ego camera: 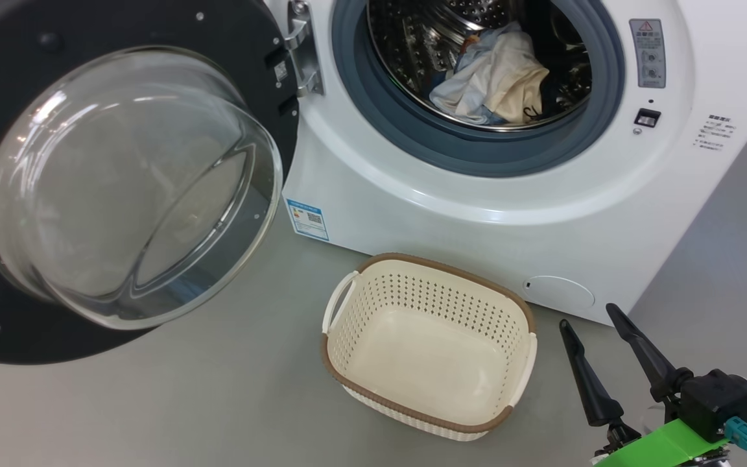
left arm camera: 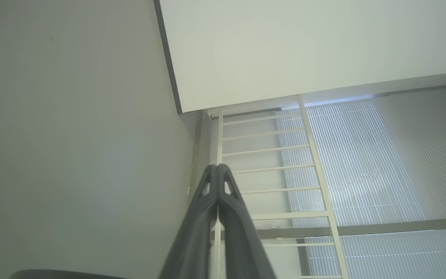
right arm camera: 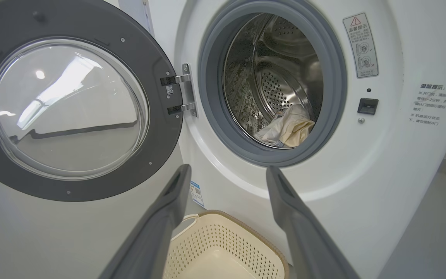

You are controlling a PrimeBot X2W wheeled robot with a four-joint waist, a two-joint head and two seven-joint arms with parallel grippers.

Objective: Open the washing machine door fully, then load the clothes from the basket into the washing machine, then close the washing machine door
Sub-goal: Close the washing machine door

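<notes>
Closest to me, down at about five o'clock in the head view, the right gripper (ego camera: 587, 317) hangs over the grey floor (ego camera: 185, 395) with its two long dark fingers spread wide and nothing between them. Just to its nine o'clock sits the basket (ego camera: 439, 261), upright on the floor, its bare cream bottom showing inside the brown woven-look rim. One white handle is turned toward ten o'clock.

Behind the basket, toward twelve o'clock, stands the washing machine (ego camera: 451, 214), and the basket's far rim is near its white front. A blue label (ego camera: 307, 220) sits on the lower front at the basket's eleven o'clock, and a round white flap (ego camera: 558, 292) at its two o'clock.

The washing machine door (ego camera: 127, 188) is swung wide out at nine o'clock. It hangs on its metal hinge (ego camera: 302, 55), and its clear glass bowl bulges toward me.

Farthest in, at about one o'clock, the clothes (ego camera: 497, 78) lie heaped at the bottom of the perforated steel drum (ego camera: 412, 32), inside the grey rubber gasket (ego camera: 360, 104). Cream-white cloth is on top, with light blue showing under and beside it.

In the left wrist view, the left gripper (left arm camera: 218, 167) has its fingers pressed together on nothing. It points at a pale wall, a white railing (left arm camera: 269, 170) and slatted blinds (left arm camera: 362, 162).
</notes>
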